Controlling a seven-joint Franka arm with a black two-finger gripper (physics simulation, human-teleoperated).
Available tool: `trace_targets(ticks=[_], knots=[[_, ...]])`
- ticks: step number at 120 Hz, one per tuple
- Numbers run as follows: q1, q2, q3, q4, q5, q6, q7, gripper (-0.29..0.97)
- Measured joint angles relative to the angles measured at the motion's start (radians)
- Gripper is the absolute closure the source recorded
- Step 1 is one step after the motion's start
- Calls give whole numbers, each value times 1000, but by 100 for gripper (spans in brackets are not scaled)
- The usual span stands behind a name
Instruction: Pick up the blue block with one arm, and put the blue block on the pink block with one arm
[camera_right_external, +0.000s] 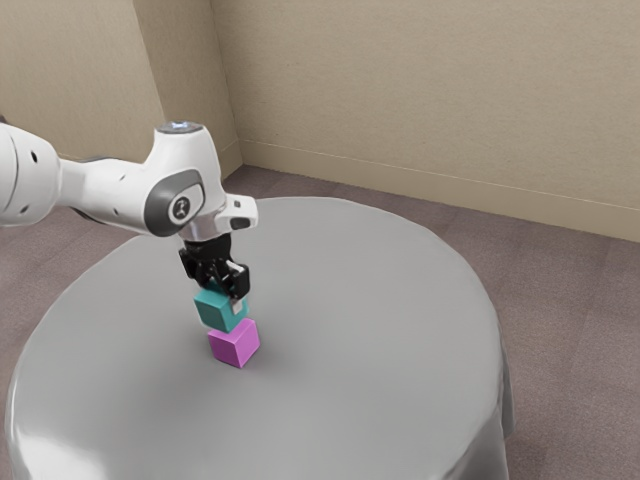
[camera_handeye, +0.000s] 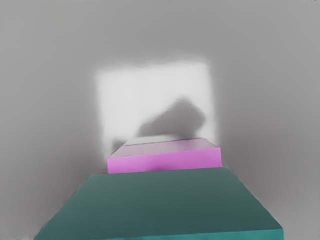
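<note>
Blue block (camera_right_external: 220, 309) over pink block (camera_right_external: 235, 343)

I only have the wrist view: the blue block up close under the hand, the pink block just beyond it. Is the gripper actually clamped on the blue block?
Observer: Yes. In the exterior view the gripper has one finger on each side of the blue block, shut on its upper part.
Operator: How does it sit relative to the pink block?
Observer: It is higher than the pink block, which stands on the round grey table, and it is offset toward the exterior view's left. No gap shows between the two blocks from that side, so I cannot tell whether they touch.
</note>
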Motion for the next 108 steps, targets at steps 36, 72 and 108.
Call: trace_targets(ticks=[36, 72, 108], knots=[[-5, -10, -7, -18, -2, -1, -52, 29], [-4, -8, -7, -16, 20, -1, -79, 29], [-4, -5, -7, -16, 35, 6, -80, 17]])
